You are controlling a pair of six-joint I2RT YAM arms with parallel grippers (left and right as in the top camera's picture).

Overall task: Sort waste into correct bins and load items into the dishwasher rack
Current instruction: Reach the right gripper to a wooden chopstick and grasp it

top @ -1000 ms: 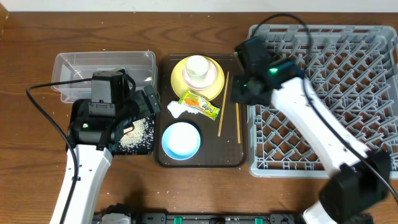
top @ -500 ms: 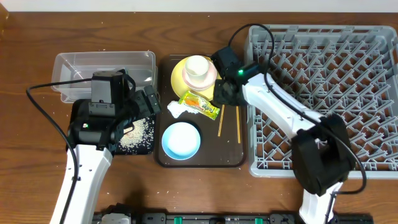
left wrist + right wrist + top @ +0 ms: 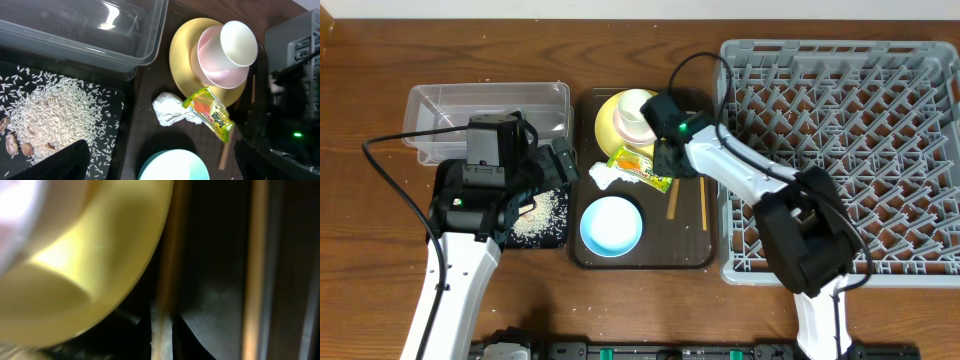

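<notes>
Chopsticks (image 3: 702,200), two thin pale wooden sticks, lie side by side along the edge of the brown serving tray (image 3: 685,250) nearest the dishwasher rack (image 3: 880,150), a grey peg crate touching that edge. The right gripper (image 3: 162,340) is down around the middle of the chopstick nearer the plate (image 3: 167,255). In the wrist view its dark fingertips sit close on either side of that stick, jaws nearly together and closing on it.

At the tray's far end stands the yellow plate (image 3: 610,115), round and glossy. It carries the white bowl (image 3: 210,55), faintly pink inside, with the small white cup (image 3: 239,42) nested in it. Mid-tray, just beside the plate, lie the yellow-green snack wrapper (image 3: 210,112) with an orange panel, and the crumpled white tissue (image 3: 170,110) touching it. The light blue bowl (image 3: 611,225) sits upright at the tray's near end.

On the tray's other side, the shallow black tray (image 3: 110,140) holds a loose heap of white rice (image 3: 45,117) with a few brown bits. The clear tub (image 3: 440,110) stands beyond it. The left gripper (image 3: 558,165) hangs over the black tray, jaws wide apart and holding nothing.
</notes>
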